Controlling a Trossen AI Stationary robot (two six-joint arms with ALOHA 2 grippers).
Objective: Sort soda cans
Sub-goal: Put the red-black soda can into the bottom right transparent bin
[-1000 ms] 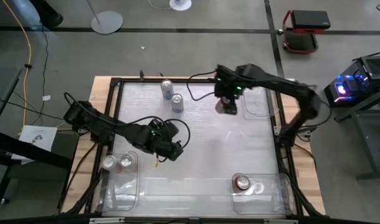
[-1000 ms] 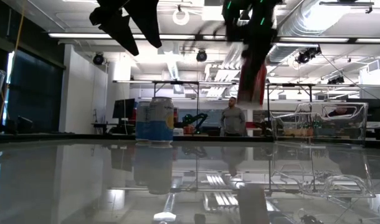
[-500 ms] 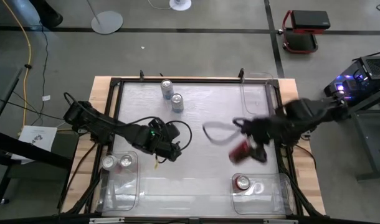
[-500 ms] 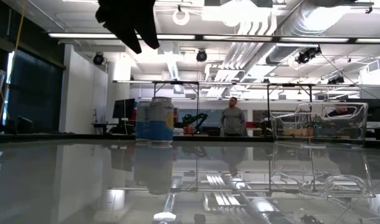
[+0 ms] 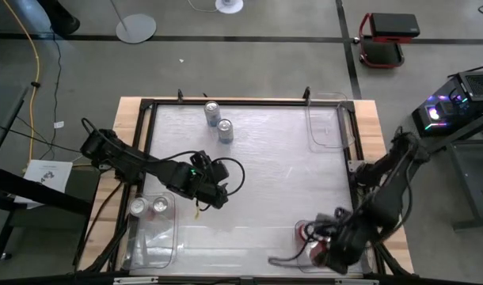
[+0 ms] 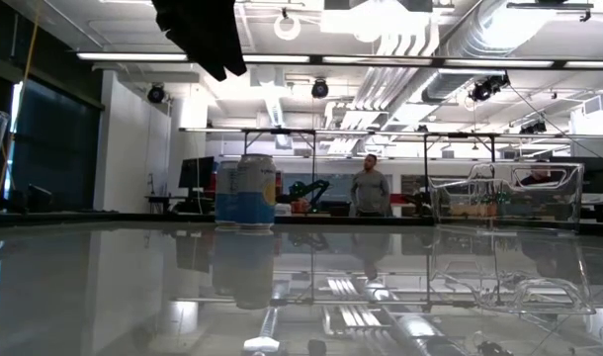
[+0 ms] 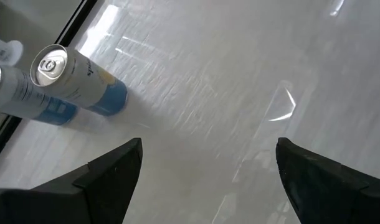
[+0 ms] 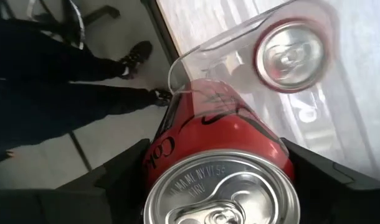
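Observation:
My right gripper hangs over the near-right clear bin, shut on a red soda can. Another red can stands in that bin. Two silver-and-blue cans stand on their bases at the table's far side; the left wrist view also shows them. Two silver cans stand in the near-left bin. My left gripper hovers open above the table's left half, with nothing between its fingers. My right gripper pinches the red can's body between its two fingers, one on each side just below the silver top. The fingers slant steeply down from above. The can hangs with its top up, above the bin's rim.
An empty clear bin sits at the far right corner. A black frame edges the glossy table top. A person's legs and shoes show on the floor off the near right corner. Bare table lies across the middle.
My right gripper has swung with the red can from the table's far right side toward the near edge, ending over the near-right bin, and its wrist has rolled on the way. My left gripper has stayed in place and rolled slightly.

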